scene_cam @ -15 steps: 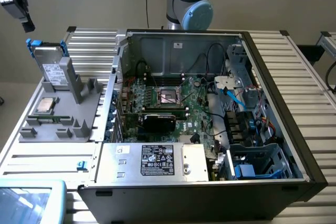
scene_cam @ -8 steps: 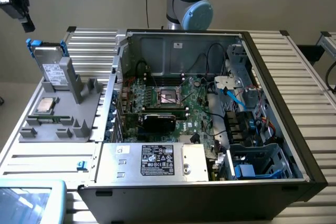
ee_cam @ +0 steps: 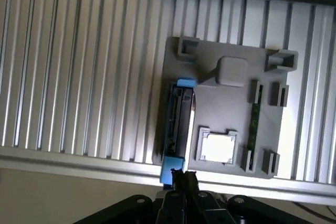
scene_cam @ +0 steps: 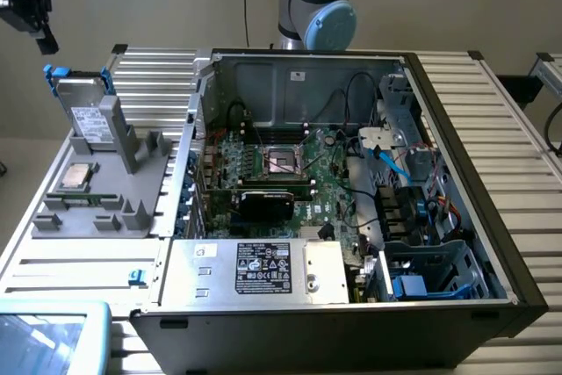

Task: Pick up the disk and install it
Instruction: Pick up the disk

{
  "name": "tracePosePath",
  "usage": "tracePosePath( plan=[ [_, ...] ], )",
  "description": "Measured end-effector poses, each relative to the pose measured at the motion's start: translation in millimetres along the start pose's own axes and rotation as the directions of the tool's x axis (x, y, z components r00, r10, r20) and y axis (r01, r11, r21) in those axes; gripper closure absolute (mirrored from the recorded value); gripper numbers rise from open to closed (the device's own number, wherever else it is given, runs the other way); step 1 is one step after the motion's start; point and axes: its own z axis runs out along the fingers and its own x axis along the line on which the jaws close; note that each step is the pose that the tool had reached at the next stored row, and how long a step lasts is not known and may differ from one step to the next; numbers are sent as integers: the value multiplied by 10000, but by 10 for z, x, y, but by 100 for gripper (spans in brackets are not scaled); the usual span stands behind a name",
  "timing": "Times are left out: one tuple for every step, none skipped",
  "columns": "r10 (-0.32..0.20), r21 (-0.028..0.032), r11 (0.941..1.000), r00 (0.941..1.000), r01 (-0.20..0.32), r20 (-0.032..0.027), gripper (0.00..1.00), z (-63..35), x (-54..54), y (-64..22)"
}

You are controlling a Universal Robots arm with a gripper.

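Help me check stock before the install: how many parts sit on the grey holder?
3: the disk on edge along one side, the CPU chip flat beside it, the green memory stick slotted beyond the chip. Nothing looks hidden.

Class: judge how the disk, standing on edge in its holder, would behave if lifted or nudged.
Probably rigid: the disk is a flat metal slab. Standing on edge in the holder, it might tip if nudged sideways. Its blue plastic tabs may flex.

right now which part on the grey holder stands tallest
The disk, upright on its edge with blue tabs, at the grey holder's end. The square CPU chip lies flat and the green memory stick sits low.
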Motion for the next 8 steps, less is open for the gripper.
tracePosePath(
  plan=[
    [176,3,9998,9998,-176,1,89,1,0,0],
    [358,6,9994,9994,-358,3,89,2,0,0],
    [523,8,9986,9986,-523,4,89,3,0,0],
    [715,11,9974,9974,-715,6,89,4,0,0],
    [891,14,9960,9960,-891,8,89,5,0,0],
    [1066,17,9943,9943,-1066,9,89,6,0,0],
    [1240,19,9923,9923,-1240,11,89,7,0,0],
    [1414,20,9900,9900,-1414,12,89,9,0,0]
  ],
)
